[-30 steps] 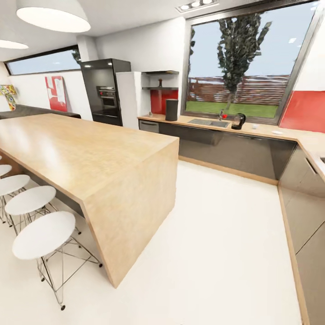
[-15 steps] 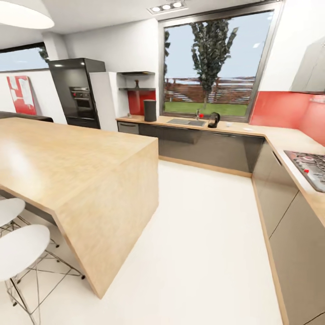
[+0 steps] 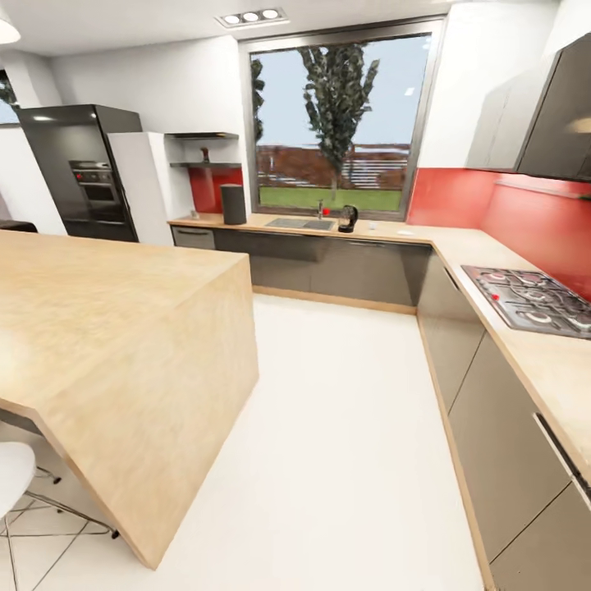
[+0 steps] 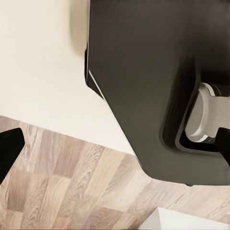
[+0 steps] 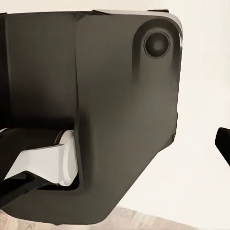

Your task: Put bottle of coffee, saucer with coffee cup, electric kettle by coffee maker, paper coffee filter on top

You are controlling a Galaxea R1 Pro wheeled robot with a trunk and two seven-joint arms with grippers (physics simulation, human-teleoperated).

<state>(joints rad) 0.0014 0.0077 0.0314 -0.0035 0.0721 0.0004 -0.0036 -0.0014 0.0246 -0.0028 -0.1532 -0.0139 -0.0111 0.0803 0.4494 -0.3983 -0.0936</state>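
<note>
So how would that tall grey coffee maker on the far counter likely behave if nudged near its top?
The coffee maker stands tall and narrow on the countertop, so it may tip rather than slide. Its matte cylinder looks rigid, and probably fairly grippable.

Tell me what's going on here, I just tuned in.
Nothing is being handled; the robot is out on the kitchen floor, facing the far beige wood-grain countertop. The tall dark-grey cylindrical coffee maker stands at its left end, the dark glass electric kettle beside the sink. A small dark bottle sits on the black wall shelf.
</note>
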